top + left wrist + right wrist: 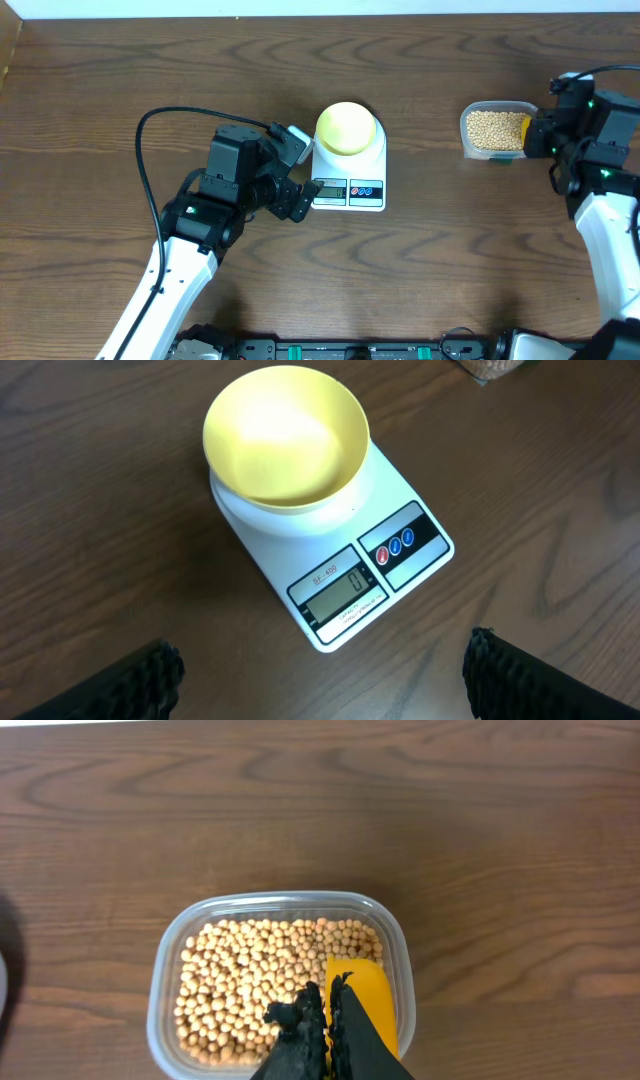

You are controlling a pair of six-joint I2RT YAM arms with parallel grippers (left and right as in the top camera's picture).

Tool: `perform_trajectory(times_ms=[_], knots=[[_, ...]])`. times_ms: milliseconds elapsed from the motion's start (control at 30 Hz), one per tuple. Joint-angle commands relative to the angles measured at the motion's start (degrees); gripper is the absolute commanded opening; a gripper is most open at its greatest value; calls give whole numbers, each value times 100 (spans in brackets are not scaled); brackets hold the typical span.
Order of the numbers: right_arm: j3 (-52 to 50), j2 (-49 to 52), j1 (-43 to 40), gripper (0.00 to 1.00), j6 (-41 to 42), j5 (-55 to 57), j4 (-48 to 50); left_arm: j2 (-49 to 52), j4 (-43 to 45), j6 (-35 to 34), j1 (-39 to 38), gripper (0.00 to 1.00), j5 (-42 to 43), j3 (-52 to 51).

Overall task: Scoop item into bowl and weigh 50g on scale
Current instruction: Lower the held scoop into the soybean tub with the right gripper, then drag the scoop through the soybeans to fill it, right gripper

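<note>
with your right pincer closed by the yellow scoop, dig shallow into the soybeans; left pincer stands open.

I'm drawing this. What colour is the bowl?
The bowl is pale yellow, clearest in left wrist view.

The bowl sits on the scale platform, behind the display, near the middle of the table. The tub stands well apart to the right. It contains the beans, and the scoop is on them.
</note>
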Motion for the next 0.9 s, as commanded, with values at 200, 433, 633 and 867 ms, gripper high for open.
perform_trajectory(times_ms=[200, 433, 633, 867], knots=[[101, 372, -13, 1, -407, 59, 315, -61, 7, -11, 31, 92, 72, -11], [101, 710, -13, 1, -376, 55, 380, -61, 7, -11, 31, 91, 72, -11], [101, 909, -13, 1, -120, 52, 382, -61, 7, -11, 31, 92, 72, -11], [101, 916, -13, 1, 177, -345, 358, -61, 7, -11, 31, 92, 72, -11]])
